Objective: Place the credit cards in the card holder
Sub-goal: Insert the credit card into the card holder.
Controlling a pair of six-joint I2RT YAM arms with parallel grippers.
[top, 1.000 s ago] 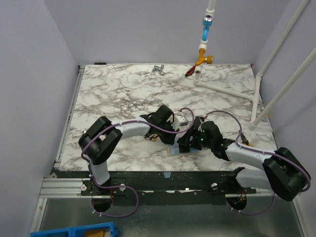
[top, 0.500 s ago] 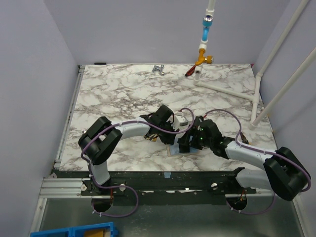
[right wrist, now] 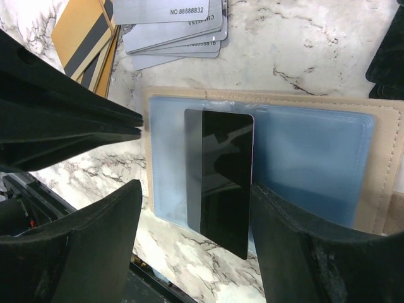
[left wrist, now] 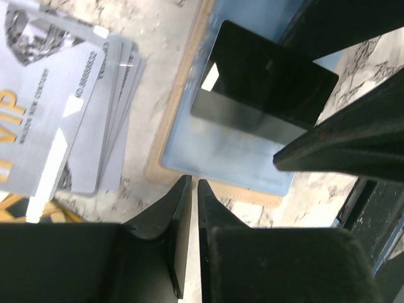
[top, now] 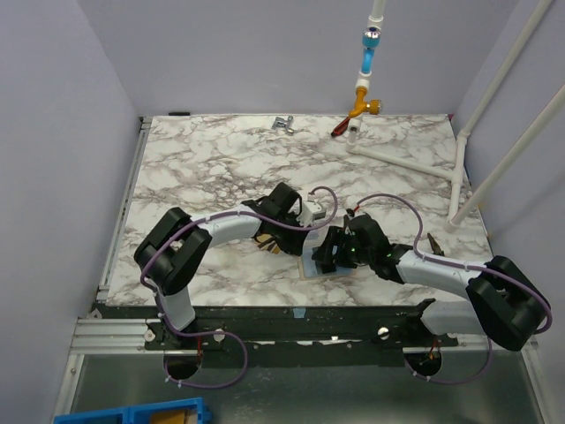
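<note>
Card holder [right wrist: 384, 158] lies open on tabletop [right wrist: 303, 38], black card [right wrist: 218, 177] on its blue sleeve. Right pincer [right wrist: 196, 208] wide open astride it, gripping nothing, likely nudging it in. Left pincer [left wrist: 189, 189] nearly shut, empty, at holder's edge, moving away. Spare credit cards [right wrist: 173, 25] beside.

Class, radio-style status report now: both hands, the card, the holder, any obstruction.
Left hand shut, empty. Right hand open around dark card on open card holder. Spare cards alongside, nothing blocking.
</note>
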